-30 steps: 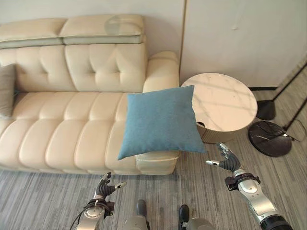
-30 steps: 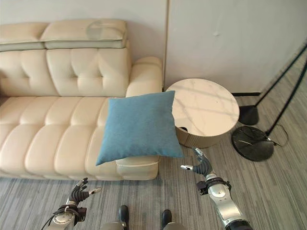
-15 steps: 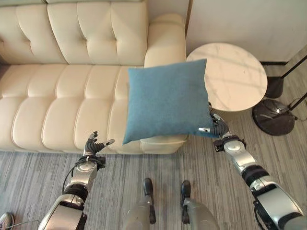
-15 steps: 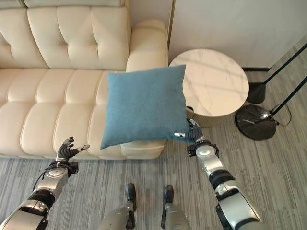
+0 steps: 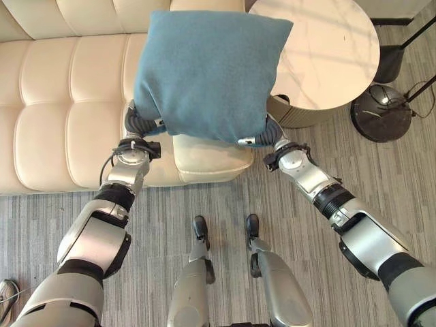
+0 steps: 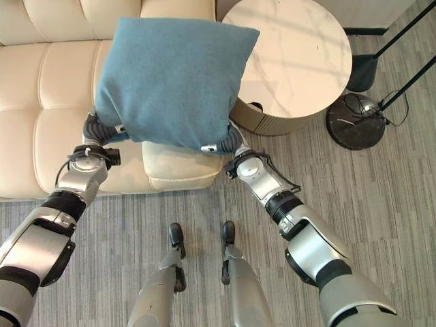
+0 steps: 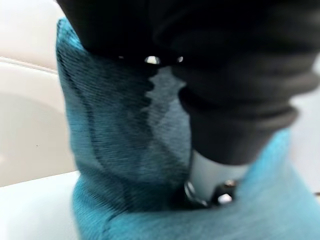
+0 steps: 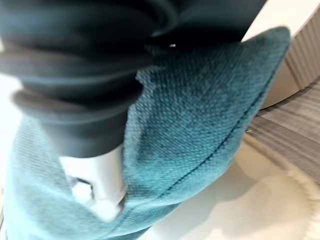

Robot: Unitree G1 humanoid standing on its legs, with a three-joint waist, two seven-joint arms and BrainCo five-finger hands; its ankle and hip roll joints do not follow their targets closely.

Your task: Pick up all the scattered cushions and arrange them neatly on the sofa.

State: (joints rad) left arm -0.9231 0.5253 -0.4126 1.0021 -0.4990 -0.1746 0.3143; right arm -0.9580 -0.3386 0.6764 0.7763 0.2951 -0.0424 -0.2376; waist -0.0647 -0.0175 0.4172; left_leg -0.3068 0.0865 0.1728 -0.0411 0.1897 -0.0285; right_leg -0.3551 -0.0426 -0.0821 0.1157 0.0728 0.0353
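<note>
The left robot hand [image 5: 138, 125] and right robot hand [image 5: 269, 134] are open around the blue cushion's [image 5: 204, 68] lower corners. It hangs over the sofa's [image 5: 61, 95] right front corner.

a cream tufted leather sofa [image 5: 61, 88] spans the left and far side of the room, its padded armrest end [image 5: 208, 155] jutting nearest the camera. just right of it stands a round side table with a pale marble-look top [image 6: 300, 51] on a ribbed beige drum base [image 5: 300, 114]. farther right, a round black lamp base [image 5: 381, 112] with a thin black pole rests on the floor. grey striped carpet [image 6: 381, 204] covers the near and right side, and soft light falls across the tabletop.
</note>
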